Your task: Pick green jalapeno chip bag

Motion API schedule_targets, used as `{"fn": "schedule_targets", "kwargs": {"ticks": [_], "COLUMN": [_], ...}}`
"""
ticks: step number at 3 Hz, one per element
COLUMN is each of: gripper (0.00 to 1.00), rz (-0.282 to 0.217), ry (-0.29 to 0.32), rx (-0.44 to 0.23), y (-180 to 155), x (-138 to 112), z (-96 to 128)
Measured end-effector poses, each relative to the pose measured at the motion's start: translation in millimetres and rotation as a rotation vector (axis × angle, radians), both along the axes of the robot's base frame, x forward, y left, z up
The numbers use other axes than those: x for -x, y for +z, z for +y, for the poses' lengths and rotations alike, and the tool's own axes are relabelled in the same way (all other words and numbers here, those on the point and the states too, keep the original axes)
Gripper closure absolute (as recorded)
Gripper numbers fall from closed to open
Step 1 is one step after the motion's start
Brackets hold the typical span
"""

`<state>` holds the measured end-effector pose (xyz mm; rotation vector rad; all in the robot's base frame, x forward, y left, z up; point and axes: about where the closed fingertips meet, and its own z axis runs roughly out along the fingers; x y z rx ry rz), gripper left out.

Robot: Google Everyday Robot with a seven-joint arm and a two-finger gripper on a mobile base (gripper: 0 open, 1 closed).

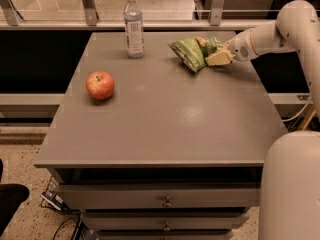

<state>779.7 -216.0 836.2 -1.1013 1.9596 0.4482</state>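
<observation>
The green jalapeno chip bag (189,54) lies crumpled on the grey table (170,124) at the back, right of centre. My gripper (212,54) reaches in from the right on the white arm and sits at the bag's right end, touching it. The bag's right end is partly hidden by the gripper.
A red apple (100,85) sits on the table's left side. A clear water bottle (133,26) stands at the back, left of the bag. Drawers (165,201) lie under the tabletop. My white body (292,189) fills the lower right. A railing runs behind the table.
</observation>
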Motion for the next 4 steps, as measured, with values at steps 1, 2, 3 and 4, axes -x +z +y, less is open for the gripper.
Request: {"fn": "schedule_targets", "kwargs": {"ticks": [1,2,3,4], "gripper": [1.0,1.0,1.0,1.0], "rz": [0.0,0.0,0.0,-0.07], "ry": [0.0,0.0,0.0,-0.005], "rx": [0.0,0.0,0.0,0.036], "y": [0,0,0,50], "x": [0,0,0,12], "z": [0,0,0,0]}}
